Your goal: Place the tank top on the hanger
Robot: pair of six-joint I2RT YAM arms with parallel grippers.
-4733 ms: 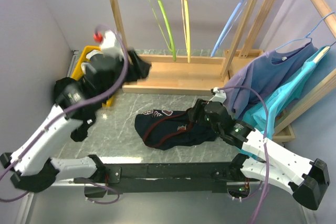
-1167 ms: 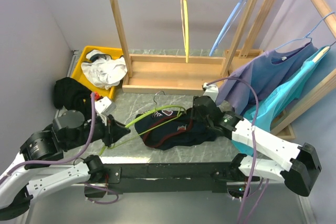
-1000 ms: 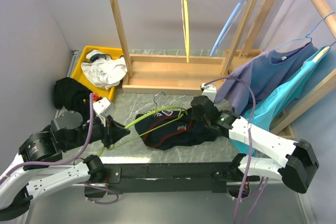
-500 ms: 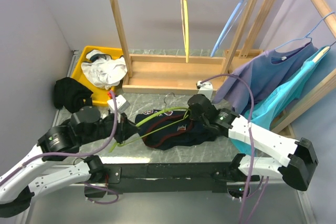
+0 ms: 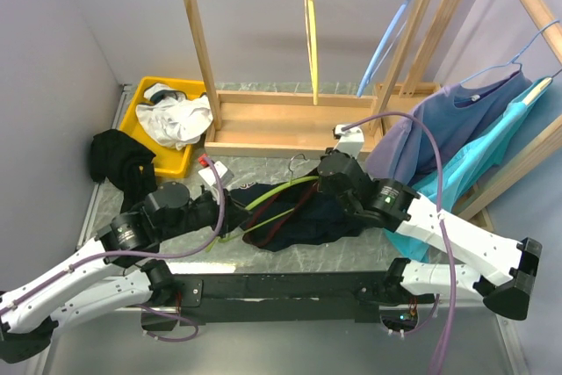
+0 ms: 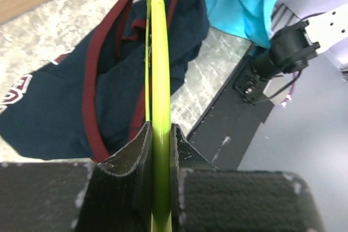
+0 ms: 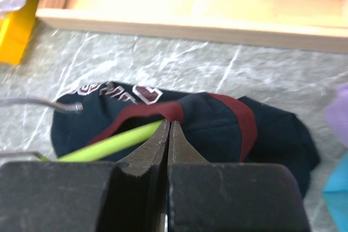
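The tank top [image 5: 309,222], dark navy with dark red trim, lies bunched on the marble table between the arms. My left gripper [image 5: 219,224] is shut on the lime-green hanger [image 5: 274,189]; the left wrist view shows the green bar [image 6: 158,74] clamped between the pads and reaching over the tank top [image 6: 109,99]. My right gripper [image 5: 323,183] is shut on the red trim of a strap, holding the cloth slightly raised. In the right wrist view its tips [image 7: 168,125] meet the trim of the tank top [image 7: 234,129], the hanger [image 7: 109,142] arm ends under that strap, and the metal hook [image 7: 60,105] shows at left.
A wooden rack [image 5: 299,125] stands behind, with a yellow hanger [image 5: 309,32] and a light blue hanger [image 5: 385,37]. A yellow bin [image 5: 140,120] holds a white garment [image 5: 176,116]; a black garment [image 5: 118,160] lies beside it. Purple [image 5: 448,129] and teal [image 5: 492,160] clothes hang at right.
My left arm has carried the hanger down from the rack over the tank top. My right gripper has shut on the red trim and lifted the strap, and the hanger's end now sits beneath it.
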